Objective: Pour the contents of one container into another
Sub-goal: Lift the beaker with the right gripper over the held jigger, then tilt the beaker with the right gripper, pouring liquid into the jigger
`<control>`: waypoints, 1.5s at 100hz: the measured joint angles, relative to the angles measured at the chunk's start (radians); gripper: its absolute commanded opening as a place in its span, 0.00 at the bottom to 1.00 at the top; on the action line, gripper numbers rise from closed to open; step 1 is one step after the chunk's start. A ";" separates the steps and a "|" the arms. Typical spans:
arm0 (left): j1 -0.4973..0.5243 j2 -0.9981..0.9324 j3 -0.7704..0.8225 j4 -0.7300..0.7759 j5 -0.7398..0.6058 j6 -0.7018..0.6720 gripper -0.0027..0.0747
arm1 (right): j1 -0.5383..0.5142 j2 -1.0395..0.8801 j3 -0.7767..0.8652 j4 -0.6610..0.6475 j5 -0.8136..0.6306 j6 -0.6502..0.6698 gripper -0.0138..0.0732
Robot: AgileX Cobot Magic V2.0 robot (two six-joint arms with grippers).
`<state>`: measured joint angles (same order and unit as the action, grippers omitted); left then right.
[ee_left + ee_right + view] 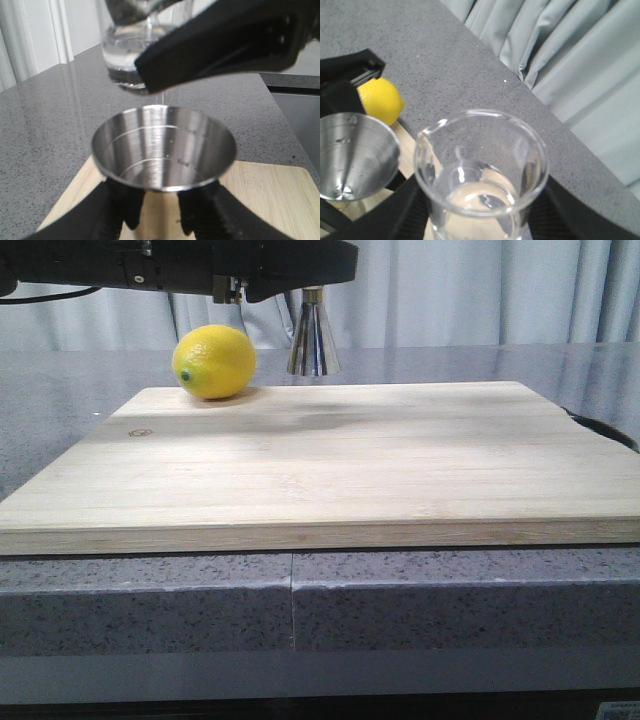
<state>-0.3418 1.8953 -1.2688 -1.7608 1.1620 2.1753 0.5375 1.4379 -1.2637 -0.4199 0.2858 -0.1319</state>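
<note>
Evidently both jaws pinch — right on the short clear glass beaker [481, 172], slippery and fragile; left on the shiny steel hourglass jigger [164, 148] below its rim — stiff, light.

lemon [214, 361] on board [330, 465], jigger [313, 335] right

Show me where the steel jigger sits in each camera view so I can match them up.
Front view: only the jigger's lower cone shows, top centre, right of the lemon; its upper part is hidden by the arm.
Left wrist view: its open cup fills the centre, held in the left pincer, with the glass beaker above it.
Right wrist view: at the left edge, beside the beaker.
Shared landmark: the lemon, missing from the left wrist view.
</note>
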 measured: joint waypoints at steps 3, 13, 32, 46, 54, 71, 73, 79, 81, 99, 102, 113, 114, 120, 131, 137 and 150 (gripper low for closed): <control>0.000 0.000 0.000 0.000 0.000 0.000 0.37 | 0.005 0.004 0.000 -0.014 0.000 0.000 0.50; 0.000 0.000 0.000 0.000 0.000 0.000 0.37 | 0.017 0.010 -0.002 -0.062 0.000 -0.001 0.50; 0.000 0.000 0.000 0.000 0.000 0.000 0.37 | 0.028 0.010 -0.002 -0.167 0.000 -0.001 0.50; 0.000 0.000 0.000 0.000 0.000 0.000 0.37 | 0.028 0.011 -0.002 -0.222 -0.007 -0.002 0.50; 0.000 0.000 0.000 0.000 0.000 0.000 0.37 | 0.028 0.011 -0.002 -0.253 -0.021 -0.002 0.50; 0.000 0.000 0.000 0.000 0.000 0.000 0.37 | 0.037 0.011 -0.002 -0.316 -0.049 -0.002 0.50; 0.000 0.000 0.000 0.000 0.000 0.000 0.37 | 0.039 0.011 -0.002 -0.324 -0.049 -0.002 0.50; 0.000 0.000 0.000 0.000 0.000 0.000 0.37 | 0.043 0.011 -0.002 -0.342 -0.058 -0.002 0.50; 0.000 0.000 0.000 0.000 0.000 0.000 0.37 | 0.045 0.011 -0.002 -0.347 -0.058 -0.002 0.50; 0.000 0.000 0.000 0.000 0.000 0.000 0.37 | 0.045 0.011 -0.002 -0.376 -0.063 -0.002 0.50; 0.000 0.000 0.000 0.000 0.000 0.000 0.37 | 0.045 0.011 -0.002 -0.381 -0.064 -0.002 0.50; 0.000 0.000 0.000 0.000 0.000 0.000 0.37 | 0.045 0.011 -0.002 -0.412 -0.066 -0.002 0.50; 0.000 0.000 0.000 0.000 0.000 0.000 0.37 | 0.045 0.011 -0.002 -0.414 -0.066 -0.002 0.50; 0.000 0.000 0.000 0.000 0.000 0.000 0.37 | 0.045 0.011 -0.002 -0.434 -0.066 -0.002 0.50; 0.000 0.000 0.000 0.000 0.000 0.000 0.37 | 0.045 0.011 -0.002 -0.466 -0.071 -0.002 0.50; 0.000 0.000 0.000 0.000 0.000 0.000 0.37 | 0.045 0.011 -0.002 -0.485 -0.072 -0.002 0.50; 0.000 0.000 0.000 0.000 0.000 0.000 0.37 | 0.045 0.011 -0.002 -0.521 -0.074 -0.002 0.50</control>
<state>-0.3418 1.8953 -1.2688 -1.7608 1.1620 2.1753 0.5828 1.4487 -1.2658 -0.9408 0.2114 -0.1342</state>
